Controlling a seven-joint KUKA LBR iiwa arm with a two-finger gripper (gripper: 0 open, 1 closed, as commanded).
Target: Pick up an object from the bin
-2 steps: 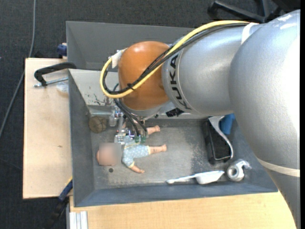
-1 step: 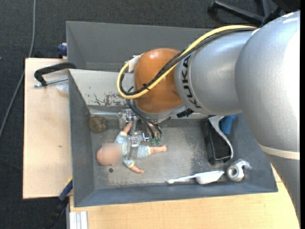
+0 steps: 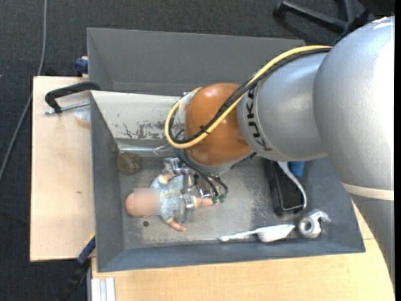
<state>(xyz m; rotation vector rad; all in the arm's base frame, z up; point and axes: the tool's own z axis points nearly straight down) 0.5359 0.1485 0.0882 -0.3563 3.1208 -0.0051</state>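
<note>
Hovering directly over a small baby doll (image 3: 156, 204) on the bin floor, gripper (image 3: 182, 194) sits low at its torso — open or closed, can't tell; doll probably light, hard slick plastic, thin limbs — grip the torso; long axis runs out from under the gripper, head pointing away from the arm.

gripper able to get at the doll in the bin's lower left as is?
Probably yes. The gripper hangs right over the torso of the doll. Nothing lies on top of the doll, and the brown disc and white spoon lie apart from it.
</note>
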